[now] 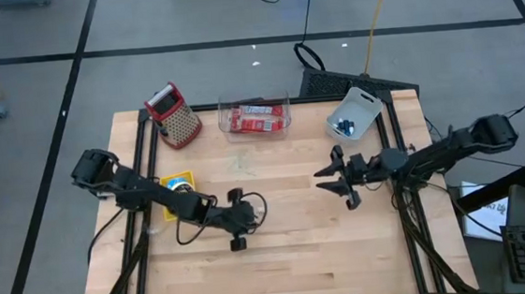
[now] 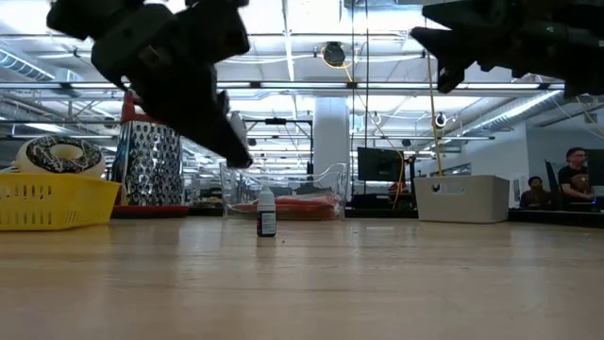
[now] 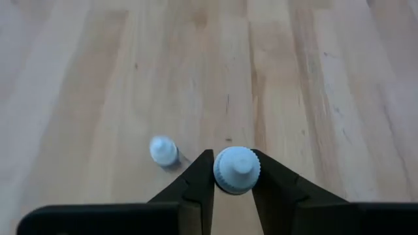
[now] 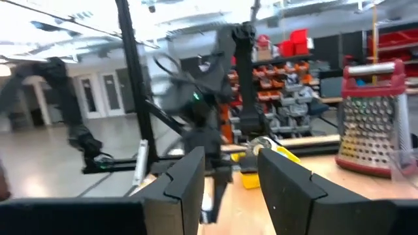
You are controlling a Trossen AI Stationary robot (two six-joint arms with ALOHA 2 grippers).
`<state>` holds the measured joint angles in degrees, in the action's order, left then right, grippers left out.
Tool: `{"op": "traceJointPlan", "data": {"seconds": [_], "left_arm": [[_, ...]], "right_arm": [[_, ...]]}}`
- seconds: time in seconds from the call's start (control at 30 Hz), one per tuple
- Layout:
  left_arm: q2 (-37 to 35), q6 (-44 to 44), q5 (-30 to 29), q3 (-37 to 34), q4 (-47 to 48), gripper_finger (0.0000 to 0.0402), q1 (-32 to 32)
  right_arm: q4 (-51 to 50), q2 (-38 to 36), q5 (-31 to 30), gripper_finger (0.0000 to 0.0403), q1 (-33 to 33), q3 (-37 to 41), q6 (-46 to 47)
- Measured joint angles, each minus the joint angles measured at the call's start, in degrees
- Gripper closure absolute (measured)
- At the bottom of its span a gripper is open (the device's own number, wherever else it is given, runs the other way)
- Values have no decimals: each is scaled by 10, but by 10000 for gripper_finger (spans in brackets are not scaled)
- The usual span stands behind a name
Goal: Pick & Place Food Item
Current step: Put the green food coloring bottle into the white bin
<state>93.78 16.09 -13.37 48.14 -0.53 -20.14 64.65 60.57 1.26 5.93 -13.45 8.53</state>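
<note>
The left claw (image 3: 233,171) is clenched on a small white-capped bottle (image 3: 236,169), its two dark fingers (image 3: 196,189) pressed against either side of the ribbed cap. A second small bottle (image 3: 163,151) stands upright on the wooden worktop (image 1: 290,257) just beside the held one, apart from the fingers; in the low view it shows as a dropper bottle (image 2: 266,212) with a dark label, alone on open boards. From above, the left claw (image 1: 240,226) sits low over the middle of the worktop, with bare wood all around it toward the near edge.

The right claw (image 1: 340,180) hangs above the worktop on the right side, well apart from the left one, its fingers (image 4: 186,179) standing apart with nothing between them.

Along the far edge stand a red-topped box grater (image 1: 174,114), a clear tub (image 1: 255,118) holding red packets, and a white bin (image 1: 354,113). A yellow basket (image 1: 174,188) lies near the left edge under the left arm.
</note>
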Motion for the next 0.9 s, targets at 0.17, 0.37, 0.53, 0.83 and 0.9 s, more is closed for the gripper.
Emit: {"op": "traceJointPlan", "data": {"seconds": [0.17,0.37,0.53,0.83,0.9], "left_arm": [[1,-77,-16,43,62,316,21],[1,-124,-17,78,64,316,57],[1,-123,-15,98,64,316,77],[1,-111,30,105,58,316,83],[1,-111,30,105,55,316,83]], "right_arm": [[-17,92,-12,273,13,-64,-18],[-75,222,-11,273,17,-169,-46],[-115,304,17,273,17,-239,-89],[-114,359,28,231,17,-284,-99],[-114,360,13,215,17,-285,-99]]}}
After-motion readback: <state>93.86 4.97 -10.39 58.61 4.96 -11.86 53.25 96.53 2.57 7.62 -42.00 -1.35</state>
